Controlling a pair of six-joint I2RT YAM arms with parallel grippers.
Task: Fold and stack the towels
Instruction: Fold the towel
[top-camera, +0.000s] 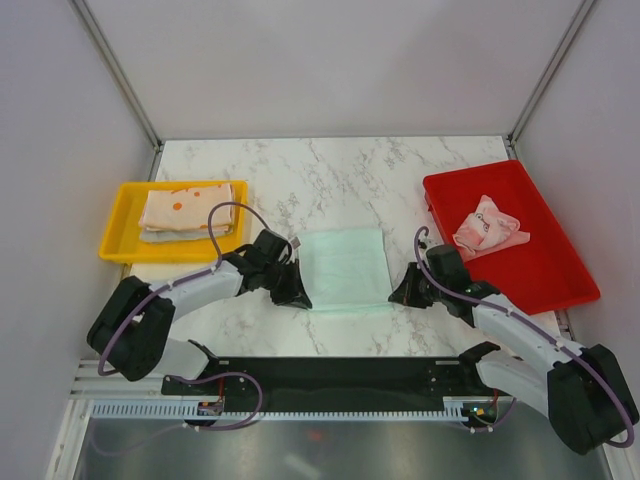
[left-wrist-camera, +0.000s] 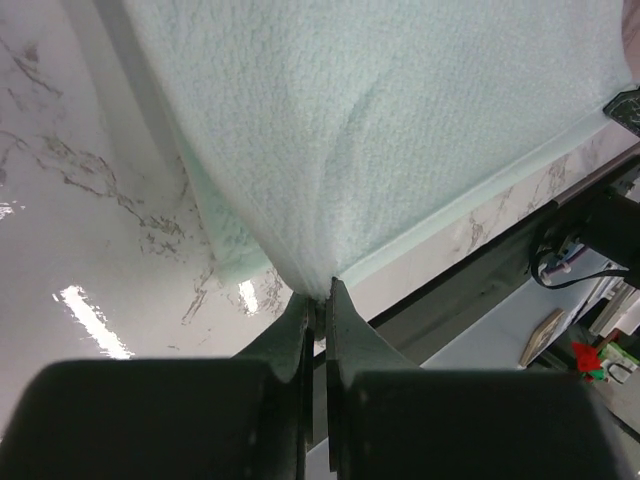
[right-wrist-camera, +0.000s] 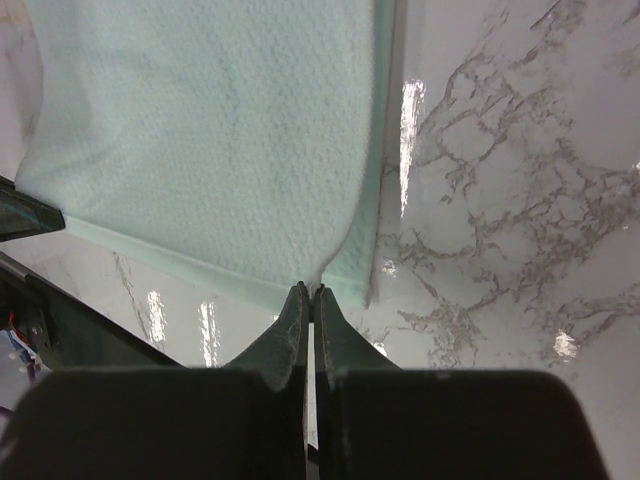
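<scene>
I had my left gripper (left-wrist-camera: 318, 300) pinching one near corner of the soft mint green cloth towel (top-camera: 345, 268), right gripper (right-wrist-camera: 308, 292) pinching the other near corner, towel spread on the marble worktop (top-camera: 330, 175)

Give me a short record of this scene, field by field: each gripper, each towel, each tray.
left gripper: shut on mint towel, near left corner
right gripper: shut on mint towel, near right corner
mint towel: on the table, between the arms
yellow tray: left side, holds folded towels, orange-print one on top
red tray: right side, holds a crumpled pink towel
</scene>
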